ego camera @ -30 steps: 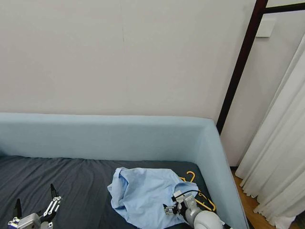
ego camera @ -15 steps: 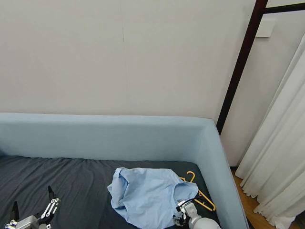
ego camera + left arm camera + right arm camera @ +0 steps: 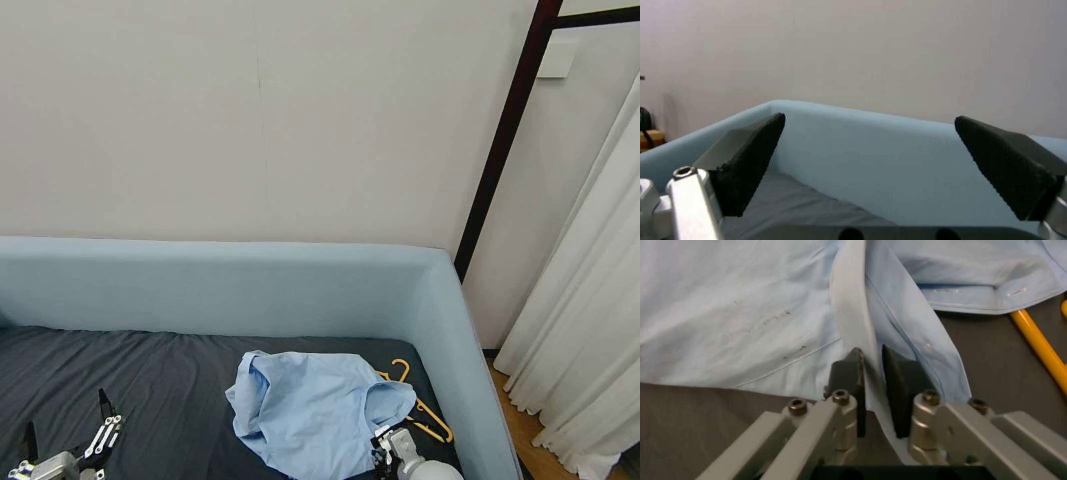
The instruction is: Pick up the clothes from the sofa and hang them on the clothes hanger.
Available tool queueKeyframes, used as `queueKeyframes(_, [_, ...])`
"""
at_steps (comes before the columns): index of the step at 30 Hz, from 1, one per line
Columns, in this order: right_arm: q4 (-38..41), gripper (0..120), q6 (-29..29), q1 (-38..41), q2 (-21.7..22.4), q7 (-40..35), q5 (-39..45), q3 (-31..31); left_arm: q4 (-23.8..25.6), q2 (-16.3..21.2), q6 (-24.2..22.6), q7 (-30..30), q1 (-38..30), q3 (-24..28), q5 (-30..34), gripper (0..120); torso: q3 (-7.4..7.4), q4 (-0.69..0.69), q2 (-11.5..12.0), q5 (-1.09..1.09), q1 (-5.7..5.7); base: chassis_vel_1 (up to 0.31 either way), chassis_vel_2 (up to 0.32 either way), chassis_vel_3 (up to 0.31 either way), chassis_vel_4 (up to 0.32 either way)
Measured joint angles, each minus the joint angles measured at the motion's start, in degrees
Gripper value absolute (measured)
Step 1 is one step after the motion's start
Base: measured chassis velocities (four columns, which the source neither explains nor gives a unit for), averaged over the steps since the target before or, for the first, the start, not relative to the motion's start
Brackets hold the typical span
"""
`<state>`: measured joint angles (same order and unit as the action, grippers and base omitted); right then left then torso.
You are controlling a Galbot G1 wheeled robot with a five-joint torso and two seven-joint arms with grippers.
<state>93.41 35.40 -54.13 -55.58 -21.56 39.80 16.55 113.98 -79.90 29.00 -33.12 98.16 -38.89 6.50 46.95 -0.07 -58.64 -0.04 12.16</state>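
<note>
shirt (image 3: 305,412) crumpled on sofa (image 3: 300,290), hanger (image 3: 1038,346) hook toward backrest | right gripper (image 3: 870,359) pinching shirt fold | left gripper (image 3: 868,120) spread wide

Left gripper (image 3: 868,119) facing the sofa (image 3: 860,150), black ribbed fingers (image 3: 747,155) spread wide with nothing between them. Framed in the gap: the pale blue backrest, meeting a side arm at the corner. Dark grey seat cushion (image 3: 793,205) at the backrest's foot, plain pale wall (image 3: 873,50) rising behind its top edge.
</note>
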Motion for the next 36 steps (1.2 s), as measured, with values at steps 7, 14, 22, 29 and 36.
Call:
queueKeyframes(7, [3.07, 0, -4.37, -0.43, 0.86, 0.08, 5.09, -1.08, 0.06, 0.66, 0.00, -0.18, -0.01, -0.12, 0.07, 100, 0.00, 0.00, 0.00, 0.01, 0.00, 0.000, 0.000, 0.000, 0.000])
queueKeyframes(14, [14.29, 0, -20.00, 0.20, 2.87, 5.00, 18.20, -6.10, 0.22, 1.24, -0.02, -0.38, -0.38, -0.53, 0.49, 100, 0.00, 0.00, 0.00, 0.01, 0.00, 0.000, 0.000, 0.000, 0.000])
queueKeyframes(22, [22.99, 0, -33.05, 5.06, 6.37, 11.01, 29.15, -12.32, 0.21, 1.42, -0.27, -0.42, -1.05, -0.25, 0.76, 100, 0.00, 0.00, 0.00, 0.01, 0.00, 0.000, 0.000, 0.000, 0.000])
queueKeyframes(29, [29.22, 0, -41.38, 11.18, 12.88, 19.01, 40.61, -20.00, 0.20, 1.41, -0.88, -0.41, -1.86, 0.59, 0.78, 100, 0.00, -0.01, 0.00, 0.02, 0.00, 0.000, 0.000, 0.000, 0.000])
queueKeyframes(36, [30.49, 0, -41.86, 22.29, 18.03, 16.92, 46.82, -21.07, 0.27, 1.01, -1.24, -0.35, -2.58, 1.63, 0.44, 100, 0.00, 0.01, 0.00, 0.01, 0.00, 0.000, 0.000, 0.000, 0.000])
